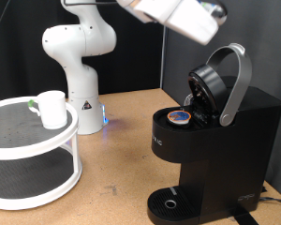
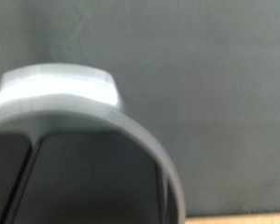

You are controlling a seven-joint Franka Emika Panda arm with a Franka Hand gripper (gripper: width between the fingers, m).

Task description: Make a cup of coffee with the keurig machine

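Brown table (image 1: 131,141) – keurig machine (image 1: 211,141) lid raised, grey wall (image 1: 19,37) behind.

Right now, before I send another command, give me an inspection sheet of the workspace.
Surface: brown wooden tabletop.
Job's things: boxy black keurig machine, grey curved lid handle raised, a pod seated in the open chamber, drip tray bare; plain white ceramic cup on the white round two-tier rack at the exterior view's left.
Clutter: nothing seen.
Grippers: white gripper above the machine, fingers not visible.
Cables: black cord beside the machine.
Surroundings: dark backdrop.
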